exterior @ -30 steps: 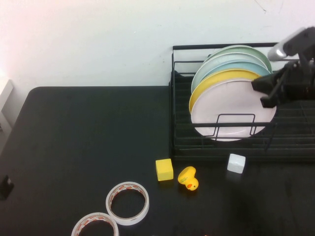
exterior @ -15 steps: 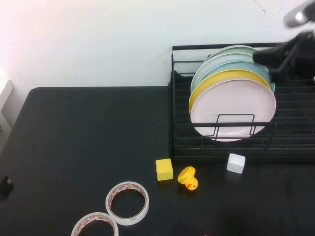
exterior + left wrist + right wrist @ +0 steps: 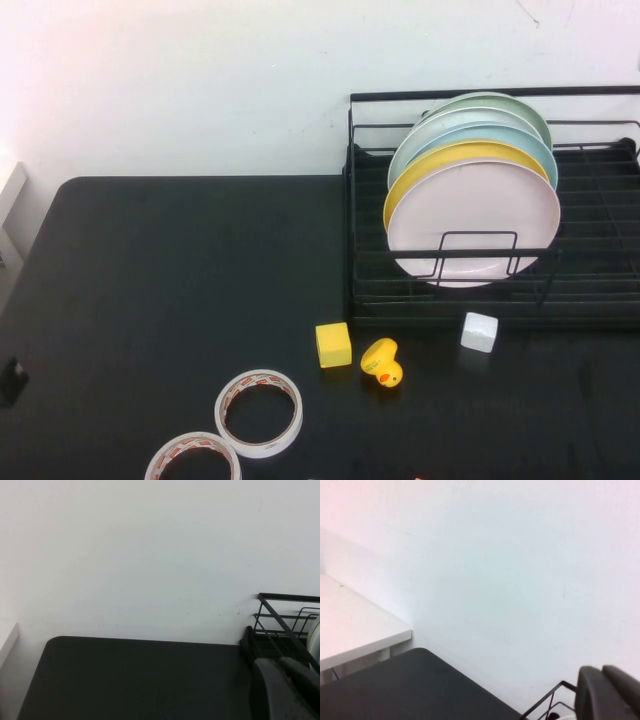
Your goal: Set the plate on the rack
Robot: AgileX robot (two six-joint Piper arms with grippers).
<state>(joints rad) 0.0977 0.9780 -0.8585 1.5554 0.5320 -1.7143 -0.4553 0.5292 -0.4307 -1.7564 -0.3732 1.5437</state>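
Note:
The pale pink plate [image 3: 480, 220] stands upright at the front of a row of plates in the black wire rack [image 3: 600, 290] at the table's back right. Behind it stand a yellow plate [image 3: 440, 165], a light blue plate [image 3: 500, 133] and pale green plates [image 3: 490, 100]. Only a bit of my left arm shows in the high view. My left gripper [image 3: 282, 662] is shut and empty, held above the table's left part, with the rack [image 3: 280, 600] beyond it. My right gripper [image 3: 601, 670] is shut and empty, raised high facing the wall, with a rack corner [image 3: 545, 700] just below it.
In front of the rack lie a white cube [image 3: 480, 332], a yellow rubber duck [image 3: 382, 363] and a yellow cube [image 3: 334, 345]. Two tape rolls [image 3: 260, 413] lie near the front edge. The black table [image 3: 180, 270] is bare on its left. A white wall stands behind.
My right arm, which was in front of the rack's right side beside the plates, has risen and left the high view. The pink plate stays standing in the rack.

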